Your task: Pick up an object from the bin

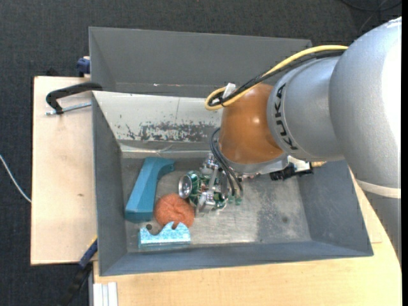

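Note:
My gripper (pixel 209 190) hangs low in the middle of the bin, just under the orange wrist cover. Its metal fingers, with green parts, stand just right of an orange-red crumpled ball (pixel 173 211) at the bin's front left. That ball rests against a light blue sponge-like block (pixel 166 236) by the front wall. A teal blue angled plastic piece (pixel 148 187) lies further left. I cannot make out whether anything is between the fingers.
The arm reaches in from the right and hides the bin's back right part. The bin floor to the right of the gripper is bare grey metal.

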